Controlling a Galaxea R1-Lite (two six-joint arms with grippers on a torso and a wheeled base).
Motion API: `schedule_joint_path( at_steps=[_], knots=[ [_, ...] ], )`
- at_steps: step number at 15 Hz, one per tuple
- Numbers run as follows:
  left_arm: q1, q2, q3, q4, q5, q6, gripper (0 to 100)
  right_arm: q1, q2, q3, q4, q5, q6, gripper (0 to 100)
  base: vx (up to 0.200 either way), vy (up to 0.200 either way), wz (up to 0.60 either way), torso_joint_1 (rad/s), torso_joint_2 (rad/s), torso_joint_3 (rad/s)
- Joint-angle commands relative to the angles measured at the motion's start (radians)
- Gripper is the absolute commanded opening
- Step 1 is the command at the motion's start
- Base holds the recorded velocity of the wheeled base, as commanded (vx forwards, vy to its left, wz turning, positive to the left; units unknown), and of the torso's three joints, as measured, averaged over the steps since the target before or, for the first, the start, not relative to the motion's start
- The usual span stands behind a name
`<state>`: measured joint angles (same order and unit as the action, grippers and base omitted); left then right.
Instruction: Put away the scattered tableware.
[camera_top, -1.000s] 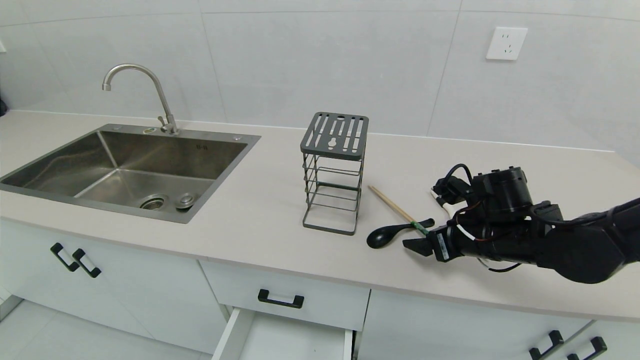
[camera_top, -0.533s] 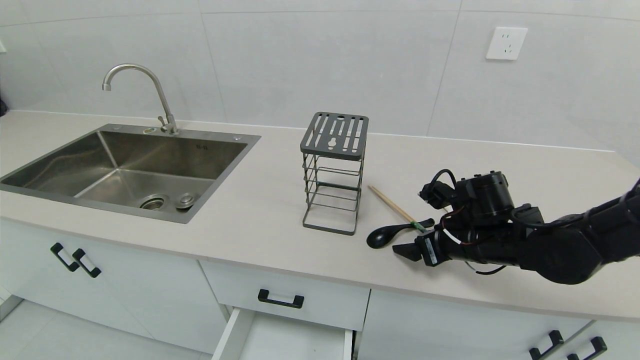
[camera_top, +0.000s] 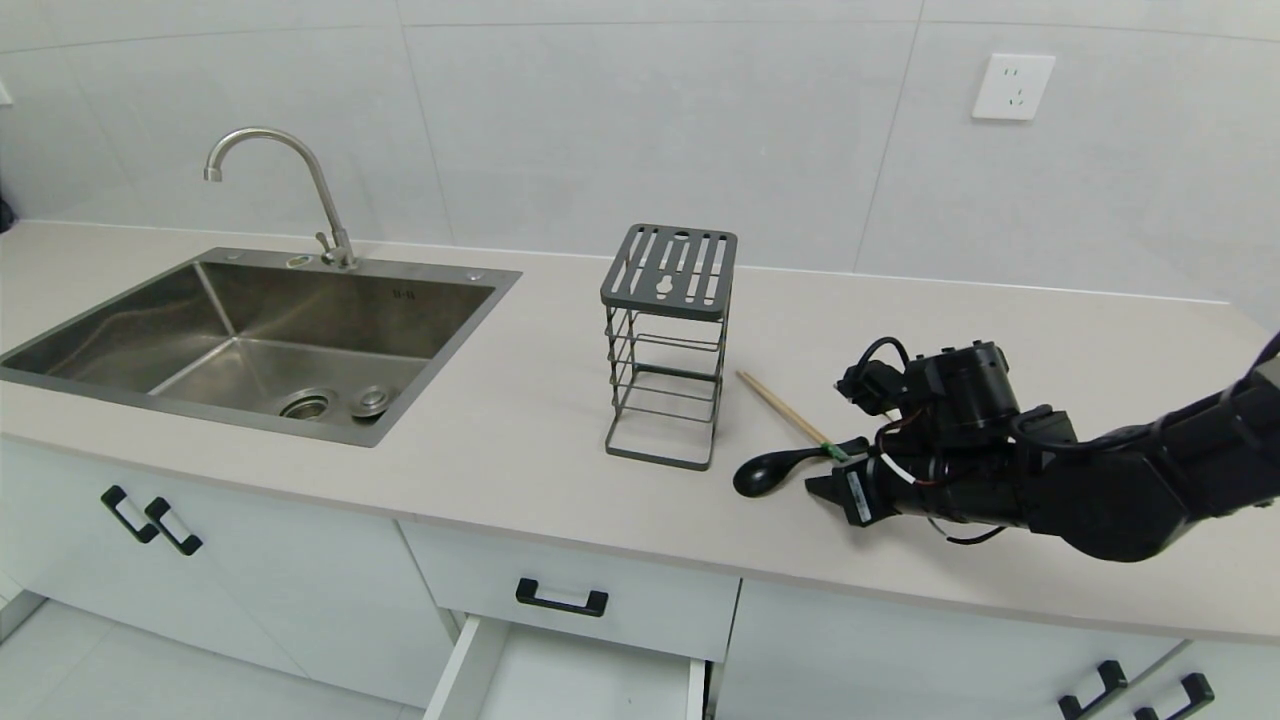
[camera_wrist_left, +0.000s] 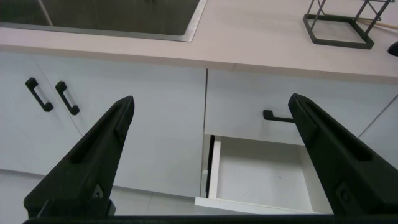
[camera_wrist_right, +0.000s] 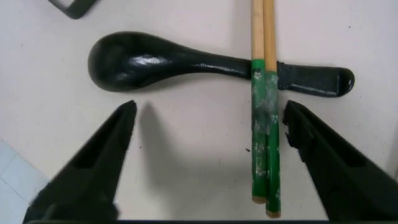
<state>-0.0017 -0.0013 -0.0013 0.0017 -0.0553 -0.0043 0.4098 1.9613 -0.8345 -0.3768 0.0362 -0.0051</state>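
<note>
As my right gripper (camera_wrist_right: 208, 124) has edged leftward over the spoon (camera_wrist_right: 155, 59) and chopsticks (camera_wrist_right: 264, 93), fingers closing, a pickup looks imminent; my left gripper (camera_wrist_left: 211, 112) hangs open.

The spoon (camera_wrist_right: 155, 62) is glossy, the chopsticks (camera_wrist_right: 263, 93) wooden

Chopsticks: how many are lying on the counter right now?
2. Both chopsticks lie side by side across the black spoon's handle, right of the wire rack; none seems hidden.
</note>
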Motion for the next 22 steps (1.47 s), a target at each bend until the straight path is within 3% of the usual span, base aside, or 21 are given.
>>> schedule_joint_path(
  at_steps=[1, 9, 13, 18, 22],
  knots=[
    [0.0, 0.001, 0.0, 0.0, 0.0, 0.0, 100, -0.003, 0.004, 0.0, -0.001, -0.005, 0.001, 0, 0.0, 0.0, 0.0, 0.0, 0.0, 0.0],
    [0.0, 0.001, 0.0, 0.0, 0.0, 0.0, 100, -0.031, -0.038, 0.0, -0.001, -0.03, -0.001, 0, 0.0, 0.0, 0.0, 0.0, 0.0, 0.0],
    [0.0, 0.001, 0.0, 0.0, 0.0, 0.0, 100, 0.044, -0.232, 0.038, -0.001, -0.075, -0.001, 0, 0.0, 0.0, 0.0, 0.0, 0.0, 0.0],
    [0.0, 0.001, 0.0, 0.0, 0.0, 0.0, 100, 0.067, -0.575, 0.258, -0.001, -0.088, -0.039, 0, 0.0, 0.0, 0.0, 0.0, 0.0, 0.0],
    [0.0, 0.001, 0.001, 0.0, 0.0, 0.0, 100, 0.026, -0.826, 0.446, 0.004, -0.01, -0.211, 0, 0.0, 0.0, 0.0, 0.0, 0.0, 0.0]
  ],
)
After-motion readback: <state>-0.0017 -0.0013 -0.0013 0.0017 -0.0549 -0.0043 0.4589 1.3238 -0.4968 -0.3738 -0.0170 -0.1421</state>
